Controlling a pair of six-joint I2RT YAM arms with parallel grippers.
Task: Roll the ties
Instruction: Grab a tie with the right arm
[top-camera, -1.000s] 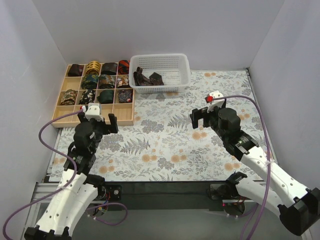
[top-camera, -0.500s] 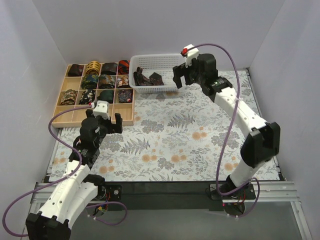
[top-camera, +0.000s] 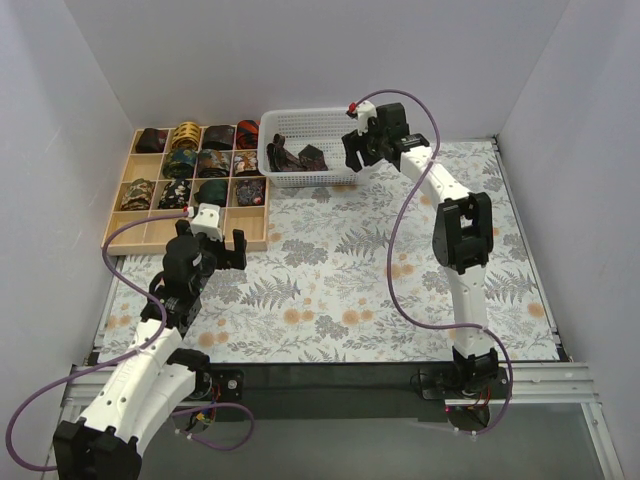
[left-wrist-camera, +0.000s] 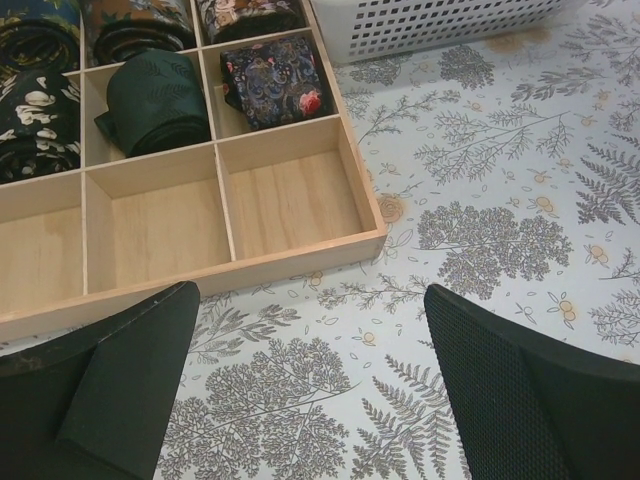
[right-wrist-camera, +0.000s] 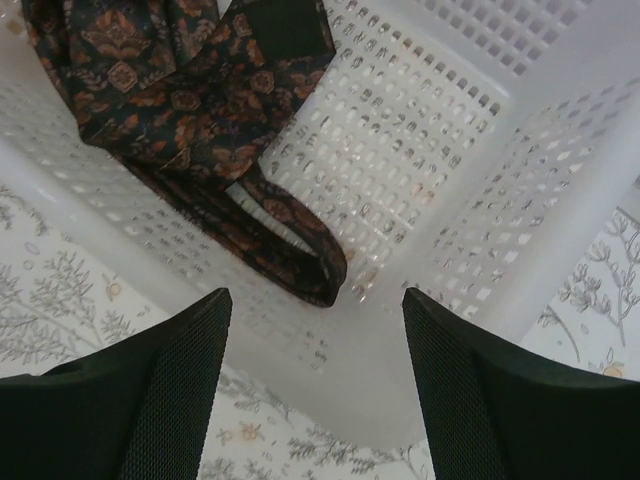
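Edged forward with left gripper (top-camera: 213, 252), jaws wide and empty, parked before wooden tray (left-wrist-camera: 300, 258) with bare compartments, likely awaiting a roll. Farther off, swung right gripper (right-wrist-camera: 315, 300) over rim of white basket (right-wrist-camera: 440, 130), jaws partly apart, gripping nothing, lined up on brown-maroon tie (right-wrist-camera: 190, 110) heaped inside.

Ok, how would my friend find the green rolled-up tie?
Find the gridded wooden tray at the table's far left, beside the white mesh plastic basket. In its last filled row, just above the empty compartments, the dark green rolled fabric tie sits second from the right. It is plain, while the rolls beside it carry busy prints.
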